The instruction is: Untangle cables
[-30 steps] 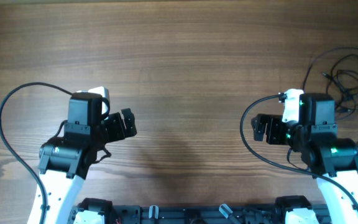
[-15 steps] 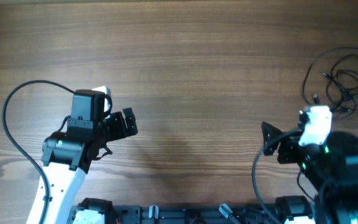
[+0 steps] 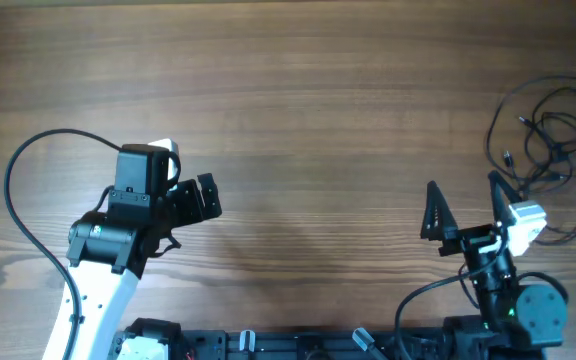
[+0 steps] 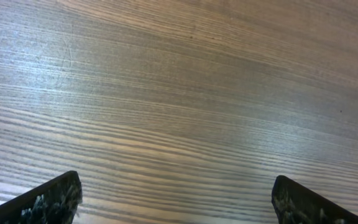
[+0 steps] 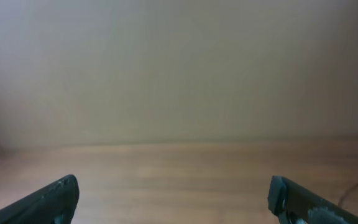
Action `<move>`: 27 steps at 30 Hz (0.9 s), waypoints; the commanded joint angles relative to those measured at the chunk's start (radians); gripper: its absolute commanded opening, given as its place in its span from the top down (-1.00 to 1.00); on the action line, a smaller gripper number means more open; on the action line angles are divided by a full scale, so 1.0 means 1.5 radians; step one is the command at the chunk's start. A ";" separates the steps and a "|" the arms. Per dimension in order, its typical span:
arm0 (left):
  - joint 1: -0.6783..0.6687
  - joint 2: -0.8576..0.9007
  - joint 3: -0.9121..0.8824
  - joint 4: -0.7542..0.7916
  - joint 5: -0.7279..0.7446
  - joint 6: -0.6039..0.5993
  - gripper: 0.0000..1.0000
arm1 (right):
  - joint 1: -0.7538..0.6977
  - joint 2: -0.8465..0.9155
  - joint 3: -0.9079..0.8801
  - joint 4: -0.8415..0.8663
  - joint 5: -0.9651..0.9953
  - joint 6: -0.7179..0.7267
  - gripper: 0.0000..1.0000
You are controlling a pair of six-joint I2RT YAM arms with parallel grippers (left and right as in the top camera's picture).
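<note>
My right gripper [image 3: 463, 198] hovers released and empty near the tangled black cables [image 3: 548, 125]; I should pinch one outer loop.

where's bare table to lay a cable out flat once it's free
The widest bare table is the centre and far side, between the left gripper and the right gripper. The far-left corner is bare too. Crowded: the right edge, where the cables lie tangled, and the near edge by the arm bases.

table [image 3: 298, 110]: brown wood, grain running lengthwise | wall [image 5: 179, 68]: plain, pale, behind far table edge
</note>
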 commanded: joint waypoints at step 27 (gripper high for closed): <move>0.003 0.002 -0.005 0.001 0.005 -0.004 -1.00 | -0.036 -0.036 -0.181 0.118 -0.001 -0.088 -1.00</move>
